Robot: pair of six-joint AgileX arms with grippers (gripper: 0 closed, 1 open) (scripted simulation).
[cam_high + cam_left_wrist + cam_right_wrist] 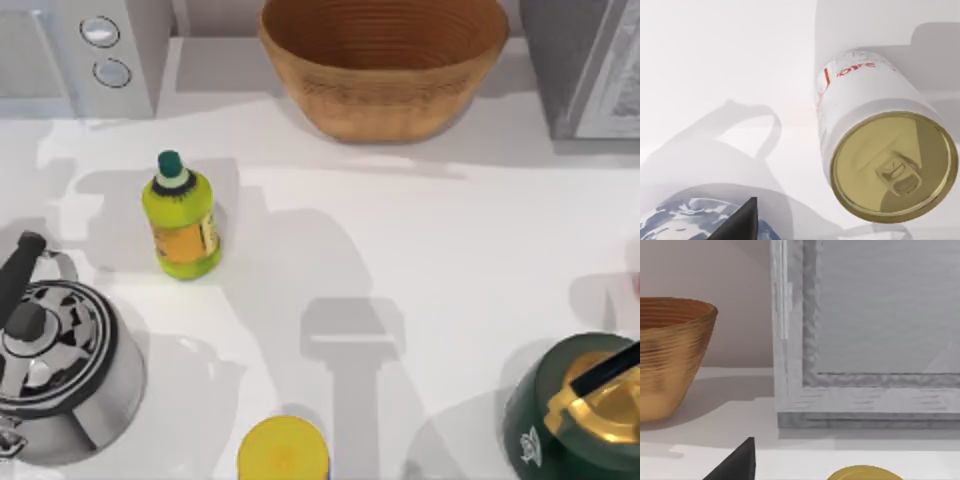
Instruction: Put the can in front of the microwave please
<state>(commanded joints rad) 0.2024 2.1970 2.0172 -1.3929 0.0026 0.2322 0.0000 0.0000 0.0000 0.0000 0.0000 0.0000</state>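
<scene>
Can [283, 452] stands upright at the table's near edge, centre, well apart from the microwave [100, 50] at far left — grasp mid-body, carry level, skirt the bottle [182, 222] — finger spread of left gripper [737, 225] and right gripper [735, 462] cannot be told.

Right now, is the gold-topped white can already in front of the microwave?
No. In the top view the gold-topped white can stands at the table's near edge, far from the grey microwave at the back left.
</scene>
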